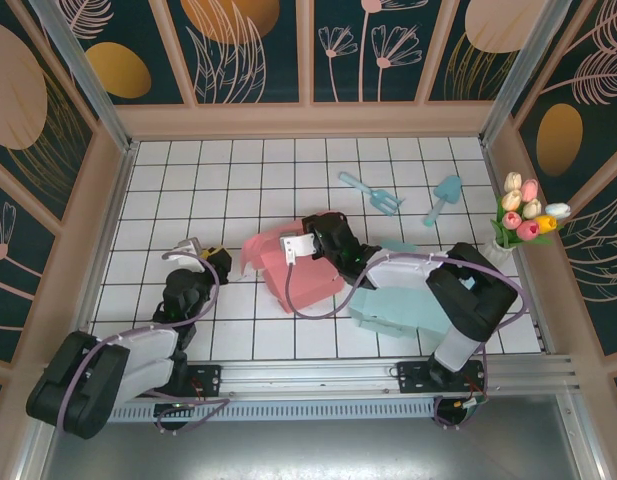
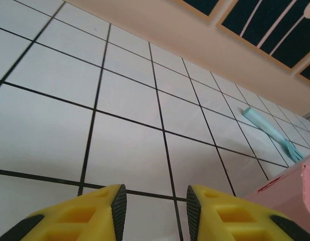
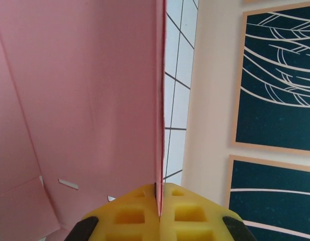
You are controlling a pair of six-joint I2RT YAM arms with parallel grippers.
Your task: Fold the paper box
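Worktop [image 1: 238, 170]: white tile, black grid lines. Pink paper box [image 1: 298, 280]: part-folded, lying mid-worktop. Flat teal box [image 1: 393, 308]: just beside pink one on its right, partly under right arm. Right pincer [image 3: 159, 196]: clamped tight on thin edge of pink panel. Left pincer [image 2: 156, 205]: fingers parted, nothing between them, low over bare tile left of pink box, not touching it. Teal fork [image 2: 275, 133]: far side, well apart.

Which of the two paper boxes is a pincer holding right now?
The pink paper box: the right pincer is shut on its edge. The pale teal box lies flat on the table beside the right arm, ungripped.
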